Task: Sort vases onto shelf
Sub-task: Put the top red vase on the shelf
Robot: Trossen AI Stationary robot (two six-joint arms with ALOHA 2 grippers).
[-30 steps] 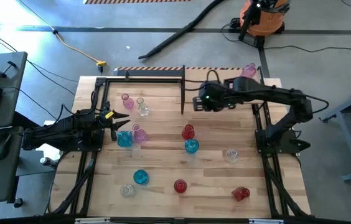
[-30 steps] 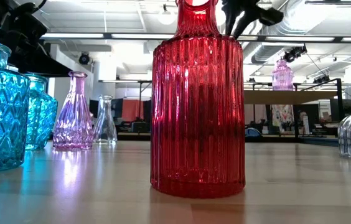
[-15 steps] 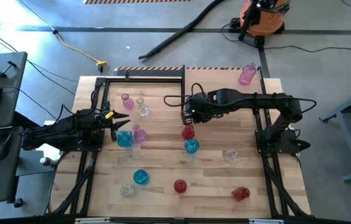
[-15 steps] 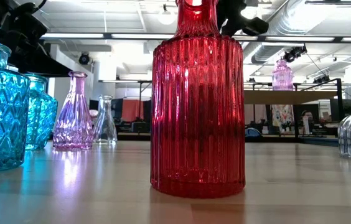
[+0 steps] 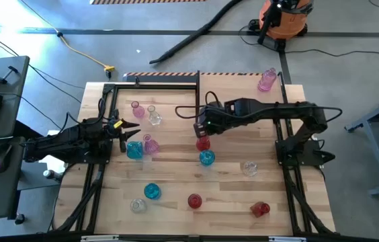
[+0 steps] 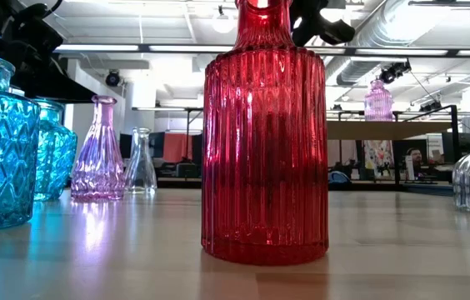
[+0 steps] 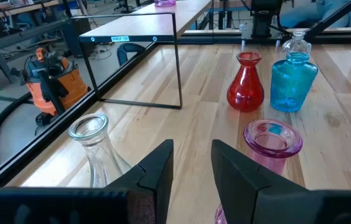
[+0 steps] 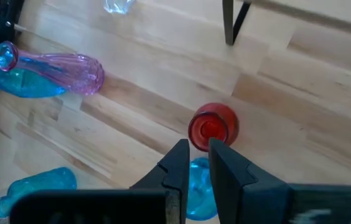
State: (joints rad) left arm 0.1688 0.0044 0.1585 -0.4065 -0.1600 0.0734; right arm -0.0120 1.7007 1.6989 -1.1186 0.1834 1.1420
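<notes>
Glass vases stand on their bases across the table: a red one (image 5: 203,142) at the centre, a blue one (image 5: 207,158) beside it, and others in pink, clear, blue and red. One pink vase (image 5: 267,79) stands on the shelf (image 6: 402,129) at the far right. My right gripper (image 5: 201,129) hovers open, with a narrow gap, just above the far side of the red vase (image 8: 213,127), touching nothing. My left gripper (image 5: 133,129) waits open at the table's left, by a pink vase (image 7: 272,138) and a clear vase (image 7: 91,134).
A bare black frame (image 5: 152,84) stands at the far left, one upright (image 8: 230,22) close to the red vase. A tall red vase (image 6: 264,133) fills the low view near the front edge. A blue vase (image 5: 134,149) and pink vase (image 5: 150,144) crowd my left gripper.
My right gripper has swung from near the shelf toward the table's left and near edge, coming down over the central red vase. No vase has moved. The left arm has kept still.
</notes>
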